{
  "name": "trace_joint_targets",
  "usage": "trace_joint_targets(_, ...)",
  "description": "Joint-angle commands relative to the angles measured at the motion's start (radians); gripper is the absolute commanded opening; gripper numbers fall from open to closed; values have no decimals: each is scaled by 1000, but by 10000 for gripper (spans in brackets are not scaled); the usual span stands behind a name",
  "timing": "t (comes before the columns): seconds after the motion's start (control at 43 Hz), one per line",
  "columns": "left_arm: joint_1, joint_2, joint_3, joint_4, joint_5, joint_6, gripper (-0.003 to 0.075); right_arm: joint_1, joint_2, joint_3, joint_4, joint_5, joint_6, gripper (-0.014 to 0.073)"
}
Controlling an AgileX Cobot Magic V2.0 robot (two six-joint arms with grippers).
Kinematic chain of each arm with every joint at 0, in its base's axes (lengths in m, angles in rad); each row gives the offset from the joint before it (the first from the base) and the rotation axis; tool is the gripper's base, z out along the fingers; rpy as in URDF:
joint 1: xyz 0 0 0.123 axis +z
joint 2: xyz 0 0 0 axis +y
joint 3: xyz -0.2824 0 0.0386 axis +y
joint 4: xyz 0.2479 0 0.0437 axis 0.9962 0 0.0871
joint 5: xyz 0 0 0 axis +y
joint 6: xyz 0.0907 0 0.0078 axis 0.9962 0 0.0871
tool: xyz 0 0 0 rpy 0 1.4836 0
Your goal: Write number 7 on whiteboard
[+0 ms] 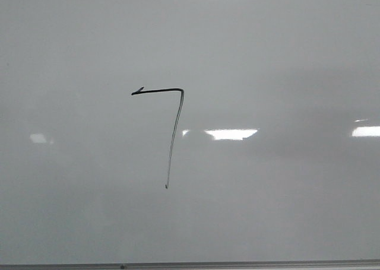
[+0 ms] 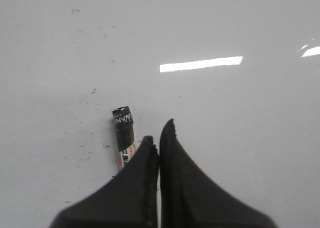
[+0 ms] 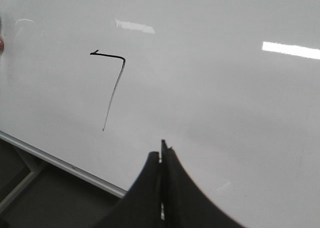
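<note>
The whiteboard (image 1: 267, 56) is glossy pale grey and fills the front view. The number 7 (image 1: 176, 124) is drawn on it in thin black line, with a short top stroke and tick and a long slanted downstroke. It also shows in the right wrist view (image 3: 116, 87). Neither gripper shows in the front view. My left gripper (image 2: 159, 133) is shut and empty above the board (image 2: 240, 128). A marker (image 2: 123, 125) with a black cap lies on the board beside its left finger, partly hidden by it. My right gripper (image 3: 159, 149) is shut and empty, over the board (image 3: 225, 97) near its edge.
A thin metal edge strip (image 1: 237, 264) runs along the board's near side and shows in the right wrist view (image 3: 60, 164), with dark floor (image 3: 40, 203) beyond it. Bright glare patches (image 1: 231, 133) lie on the board. Small dark specks (image 2: 93, 90) dot it near the marker.
</note>
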Motion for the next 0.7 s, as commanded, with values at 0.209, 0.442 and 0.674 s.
trace_joint_targets(0.209,-8,-5,-25,-2,-92,-8,-20,-6,5,-25,26,-57,1,-69)
trace_joint_targets(0.442,-8,-5,-25,-2,-92,-8,-20,-6,5,-25,26,-57,1,-69)
trace_joint_targets(0.674,-8,-5,-25,-2,-92,-8,-20,-6,5,-25,26,-58,1,-69)
